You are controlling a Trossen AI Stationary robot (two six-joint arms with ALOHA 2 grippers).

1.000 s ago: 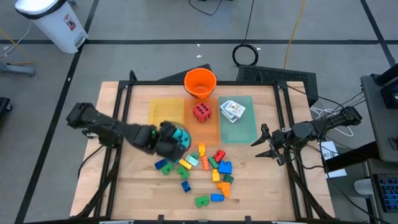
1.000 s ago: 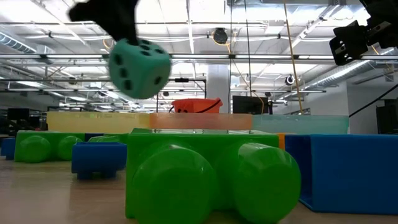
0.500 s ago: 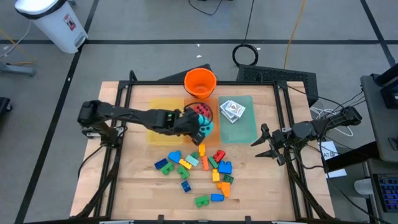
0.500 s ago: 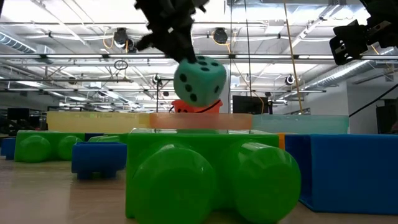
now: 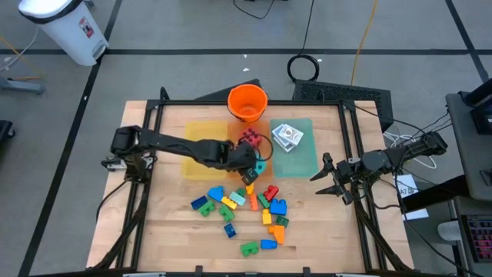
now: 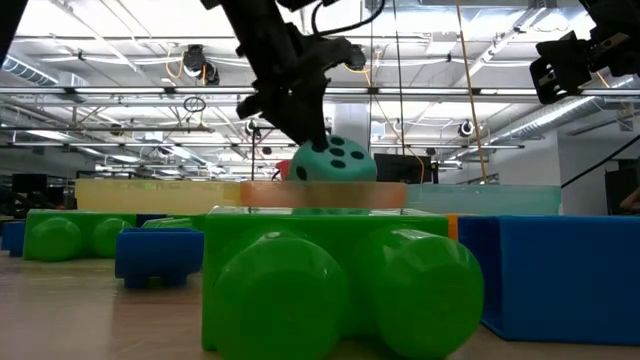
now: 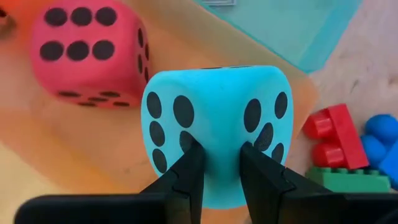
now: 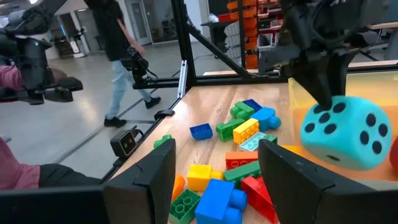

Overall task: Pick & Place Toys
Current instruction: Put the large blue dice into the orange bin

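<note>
Swinging across from over the yellow tray side, the left gripper [image 5: 252,164] has carried the teal die [image 7: 214,130] to the orange tray [image 5: 264,163] and brought it down low over that tray's near corner. Its jaws are pinched into the foam of the die, biting one corner rather than spanning the faces, so the die hangs just ahead of the fingertips [image 7: 189,163]. The red die [image 7: 87,53] sits on the same tray just beyond the held one, close but apart from it. Off to one side of the jaws, past the tray edge, lie the bricks [image 5: 246,208], the nearest a red one [image 7: 333,134].

From the low view the teal die looks at or just above the tray rim; whether it already touches the tray I cannot tell.

To finish the placing well, I judge the die should be settled flat on the tray before the jaws part, since a corner grip on soft foam can flick or roll the die as it lets go. A slow release, then a straight lift, would keep it from tumbling off the near edge or knocking the red die.

The right gripper [image 5: 332,178] waits near the table's right edge, jaws partly spread and holding nothing.
</note>
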